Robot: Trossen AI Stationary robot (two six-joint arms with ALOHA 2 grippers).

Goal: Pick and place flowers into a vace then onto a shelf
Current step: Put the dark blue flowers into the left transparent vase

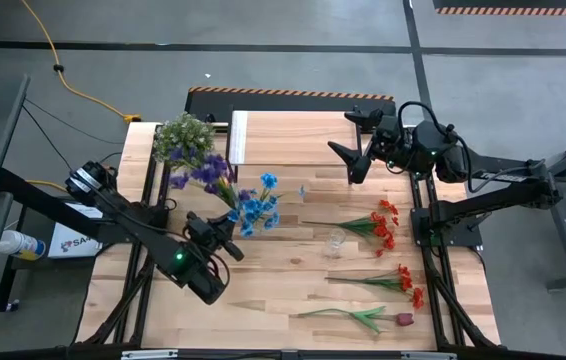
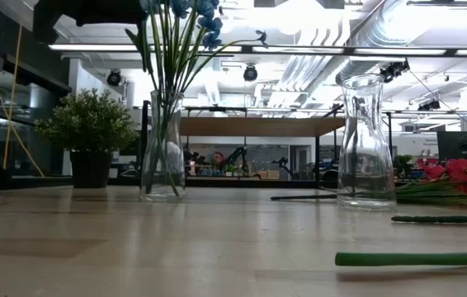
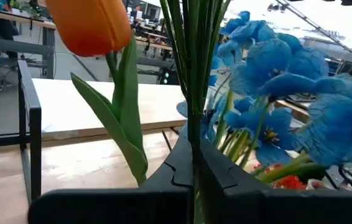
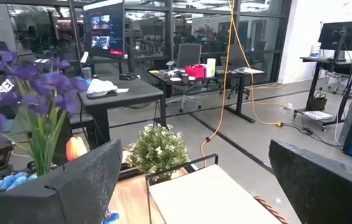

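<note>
The left gripper is clamped on green stems above the filled vase, at seven o'clock of the shelf. If those stems slip or snag the blue flowers, the vase could tip. The right gripper waits wide open and empty at the shelf's three o'clock edge.

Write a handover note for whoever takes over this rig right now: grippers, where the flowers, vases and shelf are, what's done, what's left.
Left gripper: shut on stems of the bunch in the filled vase.
Right gripper: open, empty, above the shelf.
Done: blue flowers, purple flowers and an orange tulip are in that vase.
Left: red flowers and more stems still lie on the table; the second vase is empty; nothing is on the shelf yet.
</note>
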